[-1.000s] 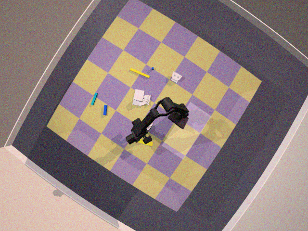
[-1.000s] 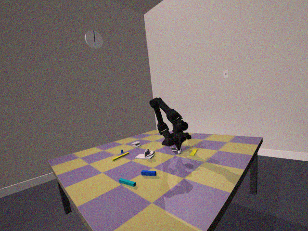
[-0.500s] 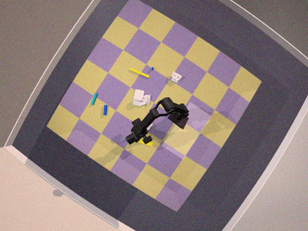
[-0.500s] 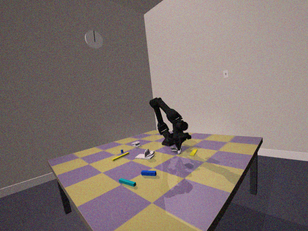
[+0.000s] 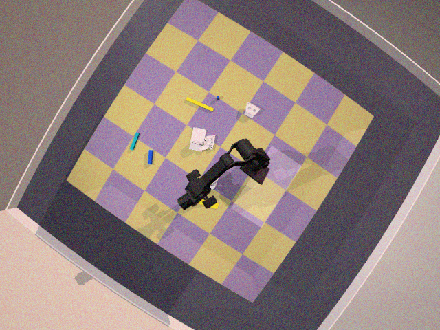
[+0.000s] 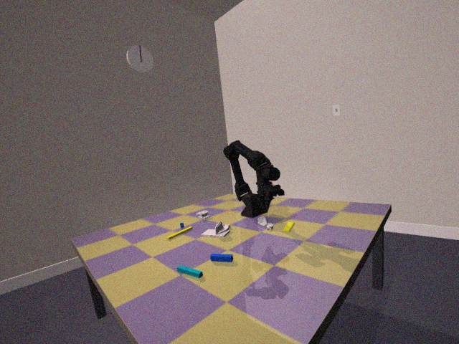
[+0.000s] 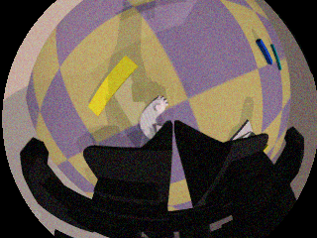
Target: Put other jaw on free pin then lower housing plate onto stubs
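A loose white jaw [image 5: 213, 183] [image 6: 262, 221] [image 7: 148, 121] lies on the table below my gripper. Its toothed end shows in the wrist view. My gripper [image 7: 172, 125] is shut and empty, its tips together above the jaw. The white base [image 5: 194, 146] [image 6: 209, 233] stands near the table's middle. It carries a raised block and a curved, toothed white jaw [image 5: 208, 142]. The free pin cannot be made out. The white housing plate [image 5: 251, 109] [image 6: 202, 213], with two round marks, lies apart from the base.
A long yellow bar [image 5: 199, 104] [image 6: 179, 232] and a tiny blue block [image 5: 217, 97] [image 6: 181, 224] lie beyond the base. A yellow block [image 6: 288, 226] [image 7: 113, 85] lies near the loose jaw. Blue [image 5: 150, 157] [image 6: 221, 257] and teal [image 5: 134, 141] [image 6: 189, 271] bars lie off to one side.
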You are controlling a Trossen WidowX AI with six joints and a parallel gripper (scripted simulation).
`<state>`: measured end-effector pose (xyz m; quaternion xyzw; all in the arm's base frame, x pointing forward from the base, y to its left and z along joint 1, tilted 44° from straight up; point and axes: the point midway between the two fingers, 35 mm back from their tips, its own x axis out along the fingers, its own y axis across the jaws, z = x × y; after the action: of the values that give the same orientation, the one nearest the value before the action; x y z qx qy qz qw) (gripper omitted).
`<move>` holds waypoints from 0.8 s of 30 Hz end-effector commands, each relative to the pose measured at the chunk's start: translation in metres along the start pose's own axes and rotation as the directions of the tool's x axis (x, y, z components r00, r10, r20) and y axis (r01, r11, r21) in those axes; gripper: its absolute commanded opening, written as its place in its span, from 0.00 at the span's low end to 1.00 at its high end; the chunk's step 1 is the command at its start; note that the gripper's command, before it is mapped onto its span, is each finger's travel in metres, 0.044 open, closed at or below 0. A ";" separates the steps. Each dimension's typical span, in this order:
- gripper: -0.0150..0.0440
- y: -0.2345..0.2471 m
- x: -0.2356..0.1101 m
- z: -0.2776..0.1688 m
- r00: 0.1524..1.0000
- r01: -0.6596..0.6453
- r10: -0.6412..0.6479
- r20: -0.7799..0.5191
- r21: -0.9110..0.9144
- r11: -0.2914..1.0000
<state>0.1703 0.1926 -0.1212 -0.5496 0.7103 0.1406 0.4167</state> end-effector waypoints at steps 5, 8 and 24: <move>0.57 0.000 0.003 -0.001 1.000 -0.001 0.001 -0.006 -0.001 1.000; 0.70 0.000 0.003 -0.001 1.000 -0.001 0.001 -0.006 -0.001 1.000; 1.00 0.000 0.003 -0.001 1.000 -0.001 0.001 -0.006 -0.001 1.000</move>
<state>0.1697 0.1904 -0.1222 -0.5496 0.7120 0.1390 0.4143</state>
